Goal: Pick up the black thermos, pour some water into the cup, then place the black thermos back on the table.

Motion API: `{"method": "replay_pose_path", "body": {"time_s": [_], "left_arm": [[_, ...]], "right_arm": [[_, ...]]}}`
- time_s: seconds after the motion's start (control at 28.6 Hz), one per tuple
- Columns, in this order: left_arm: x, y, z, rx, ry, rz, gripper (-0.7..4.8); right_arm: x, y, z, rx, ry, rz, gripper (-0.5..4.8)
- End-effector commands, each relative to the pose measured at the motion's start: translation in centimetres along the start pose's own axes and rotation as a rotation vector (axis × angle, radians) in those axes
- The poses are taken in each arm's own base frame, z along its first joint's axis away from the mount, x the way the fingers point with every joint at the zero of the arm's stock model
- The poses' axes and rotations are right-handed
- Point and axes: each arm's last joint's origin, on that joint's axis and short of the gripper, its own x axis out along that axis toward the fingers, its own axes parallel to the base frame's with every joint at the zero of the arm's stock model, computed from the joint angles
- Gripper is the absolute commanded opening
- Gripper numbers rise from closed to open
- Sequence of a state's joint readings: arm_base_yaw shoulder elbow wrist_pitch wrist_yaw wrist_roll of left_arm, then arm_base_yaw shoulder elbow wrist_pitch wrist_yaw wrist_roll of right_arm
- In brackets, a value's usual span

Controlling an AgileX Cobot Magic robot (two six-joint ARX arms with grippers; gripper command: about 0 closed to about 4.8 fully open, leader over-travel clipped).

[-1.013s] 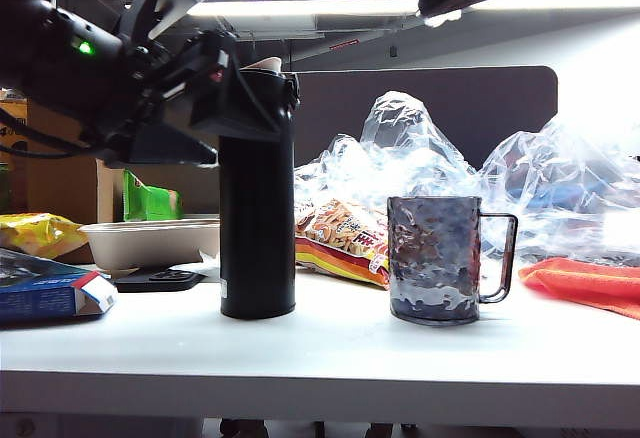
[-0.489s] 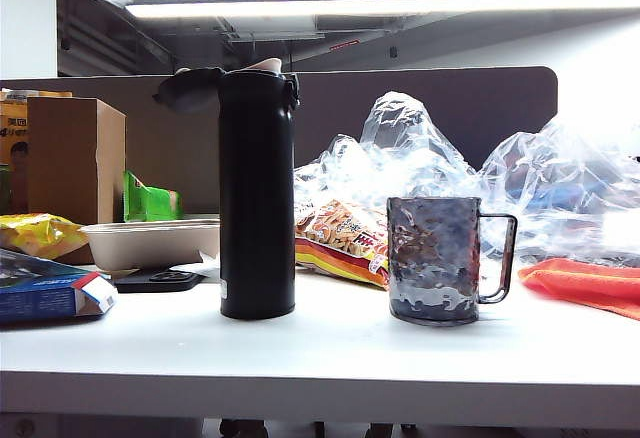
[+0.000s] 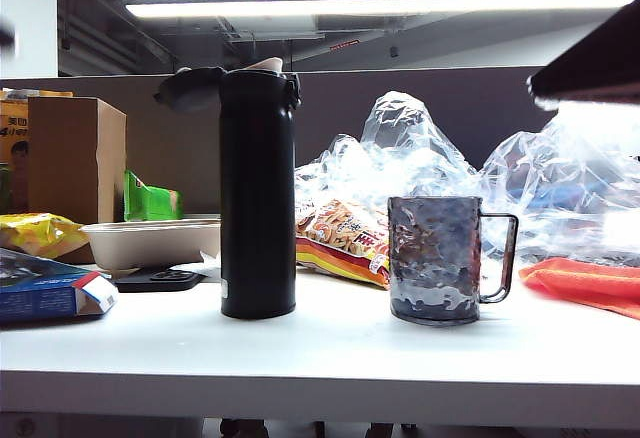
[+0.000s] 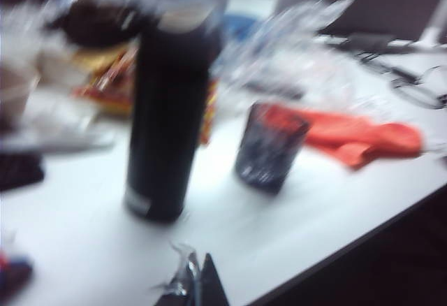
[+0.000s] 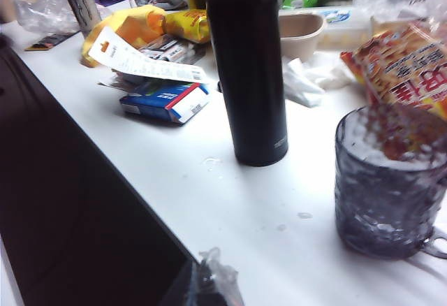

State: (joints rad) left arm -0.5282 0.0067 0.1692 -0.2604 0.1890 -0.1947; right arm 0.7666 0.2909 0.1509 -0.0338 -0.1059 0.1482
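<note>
Both jaws sit almost together, the right one empty: left gripper and right gripper hang apart from the black thermos and cup, both upright on the tabletop, pour apparently done.

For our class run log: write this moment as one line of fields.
thermos: upright on table, lid open | cup: beside it, apart | left end effector: almost shut | right end effector: shut, empty

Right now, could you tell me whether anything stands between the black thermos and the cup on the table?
Nothing visible does. The black thermos and the cup stand apart on the table, with only bare white tabletop between them; the snack bag lies behind that gap.
</note>
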Motion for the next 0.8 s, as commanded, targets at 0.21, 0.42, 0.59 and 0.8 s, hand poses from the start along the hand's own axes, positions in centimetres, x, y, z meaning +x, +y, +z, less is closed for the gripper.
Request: {"method": "replay_pose_path", "body": {"time_s": [0.21,0.42,0.59,0.8], "left_arm": [[1.6,1.0,-3.4,-0.057,-0.017,0.018,-0.05],[1.6,1.2,-3.8,-0.053,0.018,0.040,-0.05],[1.6,1.2,-4.2,-0.060,0.058,0.045,-0.04],[1.6,1.2,-4.2,-0.060,0.058,0.046,-0.05]], "right_arm": [[0.6,-0.6,-3.7,0.020,0.072,0.001,-0.05],[0.6,-0.9,-4.8,0.020,0.123,-0.054,-0.05],[0.6,-0.9,-4.9,0.021,0.130,-0.061,0.04],[0.6,-0.9,-4.9,0.021,0.129,-0.061,0.04]]}}
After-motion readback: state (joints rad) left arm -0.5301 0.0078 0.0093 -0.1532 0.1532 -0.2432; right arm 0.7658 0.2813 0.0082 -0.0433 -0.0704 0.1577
